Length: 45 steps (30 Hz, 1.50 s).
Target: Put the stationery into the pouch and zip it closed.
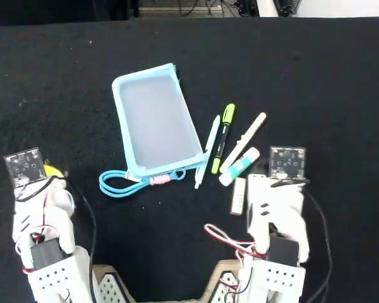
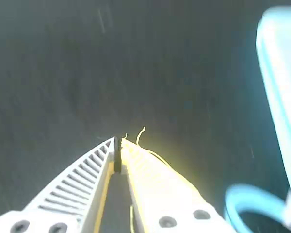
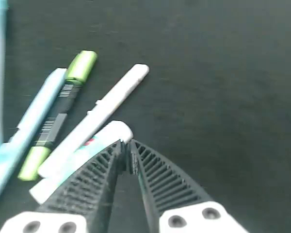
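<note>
**Evidently nothing is packed yet, and the crowded pens are the main hazard**

So, the pouch (image 1: 156, 120) lies flat on the black desk (image 1: 316, 76) between the two arms, with its blue strap (image 1: 117, 183) looped out at the near end; the stationery sits just beside it on the right arm's side. There is a pale blue pen (image 1: 208, 151), a green highlighter (image 1: 223, 137), a white pen (image 1: 243, 142), a glue stick (image 1: 239, 166) and a small white block (image 1: 239, 196) that may be an eraser. The left end effector (image 2: 117, 145) is closed on nothing, over bare desk near the strap; the right end effector (image 3: 126, 148) is likewise closed and empty, with its tips just over the glue stick.

The risks follow from the layout. The pens lie close together, some touching, so a grasp could catch two at once or nudge a neighbour and set it rolling; the round glue stick looks the likeliest to roll. The pouch is limp and flat, so a pen pushed at its mouth could simply shove it along the desk unless the other arm holds it. Whether the zip is open I cannot tell from here; the strap could also snag a finger.

As for print, the highlighter carries a barcode on its dark band and the glue stick a reddish mark; none of it can be read.
</note>
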Tool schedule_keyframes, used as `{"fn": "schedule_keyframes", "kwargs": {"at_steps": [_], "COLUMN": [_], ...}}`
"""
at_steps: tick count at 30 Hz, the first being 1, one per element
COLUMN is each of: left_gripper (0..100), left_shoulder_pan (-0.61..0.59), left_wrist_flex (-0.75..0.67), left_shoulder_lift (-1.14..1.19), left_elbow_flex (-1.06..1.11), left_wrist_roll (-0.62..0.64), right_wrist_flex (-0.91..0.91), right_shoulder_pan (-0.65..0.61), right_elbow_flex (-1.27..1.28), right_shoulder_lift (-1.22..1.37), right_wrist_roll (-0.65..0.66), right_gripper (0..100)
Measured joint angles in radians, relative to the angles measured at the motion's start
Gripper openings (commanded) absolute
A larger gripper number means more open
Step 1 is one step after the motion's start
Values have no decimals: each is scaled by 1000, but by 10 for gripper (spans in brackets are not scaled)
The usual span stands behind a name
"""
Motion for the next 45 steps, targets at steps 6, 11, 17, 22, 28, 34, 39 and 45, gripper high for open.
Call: {"fn": "schedule_keyframes", "kwargs": {"at_steps": [6,11,17,22,28,34,39,45], "left_gripper": [34,34,34,34,33,31,30,32], "left_shoulder_pan": [60,86,51,61,83,83,83,81], "left_wrist_flex": [-140,-143,-120,-81,-66,-66,-66,-66], "left_shoulder_lift": [0,0,0,0,0,0,0,0], "left_elbow_flex": [0,0,3,3,3,3,3,3], "left_wrist_roll": [-147,-121,-77,-41,-41,-41,-40,-38], "right_wrist_flex": [12,146,258,324,354,354,318,26], "right_shoulder_pan": [66,66,54,-130,-373,-635,-922,-1181], "right_elbow_flex": [-103,-262,-473,-569,-554,-482,-436,-304], "right_shoulder_lift": [0,0,0,0,2,212,387,457], "right_wrist_roll": [54,91,94,95,95,94,94,94], "right_gripper": [12,12,12,67,122,120,120,120]}}
